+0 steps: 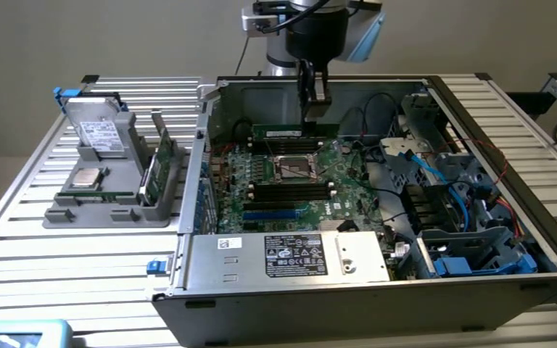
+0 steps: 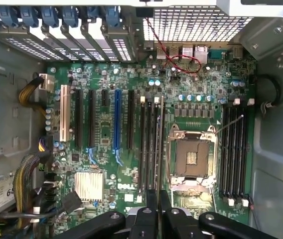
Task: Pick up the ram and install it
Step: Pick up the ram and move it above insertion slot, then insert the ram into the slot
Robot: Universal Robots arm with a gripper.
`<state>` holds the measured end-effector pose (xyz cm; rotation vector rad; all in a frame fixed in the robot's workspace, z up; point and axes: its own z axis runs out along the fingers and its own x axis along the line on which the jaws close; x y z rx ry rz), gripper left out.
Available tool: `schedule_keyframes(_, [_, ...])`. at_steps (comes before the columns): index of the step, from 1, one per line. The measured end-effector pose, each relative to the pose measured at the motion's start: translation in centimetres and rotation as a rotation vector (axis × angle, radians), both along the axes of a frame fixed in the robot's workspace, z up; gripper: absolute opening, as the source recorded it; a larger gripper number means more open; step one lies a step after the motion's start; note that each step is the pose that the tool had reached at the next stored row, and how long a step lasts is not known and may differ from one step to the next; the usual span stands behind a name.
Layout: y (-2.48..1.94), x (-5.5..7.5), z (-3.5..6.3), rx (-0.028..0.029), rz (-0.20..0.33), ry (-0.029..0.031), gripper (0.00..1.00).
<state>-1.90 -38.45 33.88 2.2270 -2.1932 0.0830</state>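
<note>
Nearest, open case (image 1: 356, 308) on the table (image 1: 75, 246), with grey holder (image 1: 114, 206) of spare parts beside it at the exterior view's left. Deeper in, green board (image 1: 347, 181) with bare socket (image 1: 296, 168). Just beyond the socket, ram (image 1: 281, 133), level, over the slots (image 2: 147, 144). Straight down on it, hand (image 1: 315, 114), pinched narrow on its top edge. Seated or just above the slot? Cannot tell. Farthest, arm (image 1: 312, 29), upright.
</note>
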Motion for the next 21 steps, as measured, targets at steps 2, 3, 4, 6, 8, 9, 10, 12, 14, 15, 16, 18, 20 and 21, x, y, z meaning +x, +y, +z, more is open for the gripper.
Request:
schedule_keyframes(2, [0.0, 0.0, -0.17, 0.0, 0.0, 0.0, 0.13])
schedule_keyframes(3, [0.0, 0.0, -0.3, 0.0, 0.0, 0.0, 0.13])
schedule_keyframes(4, [0.0, 0.0, -0.46, -0.0001, 0.0, 0.0, 0.13])
schedule_keyframes(6, [0.0, 0.0, -0.82, -0.0001, 0.0, 0.0, 0.13])
schedule_keyframes(8, [0.0, 0.0, -1.18, -0.0001, 0.0, 0.0, 0.13])
schedule_keyframes(9, [0.0, 0.0, -1.33, -0.0005, 0.0, 0.0001, 0.13])
schedule_keyframes(10, [0.0, 0.0, -1.47, -0.0018, 0.0, 0.0, 0.13])
schedule_keyframes(12, [0.0, 0.0, -1.69, -0.0084, 0.0, 0.0001, 0.13])
schedule_keyframes(14, [0.0, 0.0, -1.84, -0.0193, 0.0, 0.0001, 0.13])
schedule_keyframes(15, [0.0, 0.0, -1.92, -0.0251, 0.0, 0.0, 0.13])
schedule_keyframes(16, [0.0, 0.0, -2.01, -0.0302, 0.0, 0.0, 0.13])
schedule_keyframes(18, [0.0, 0.0, -2.23, -0.033, 0.0, -0.0001, 0.13])
schedule_keyframes(20, [0.0, 0.0, -2.43, -0.0332, 0.0, -0.0015, 0.13])
schedule_keyframes(21, [0.0, 0.0, -2.58, -0.0331, 0.0, -0.0016, 0.13])
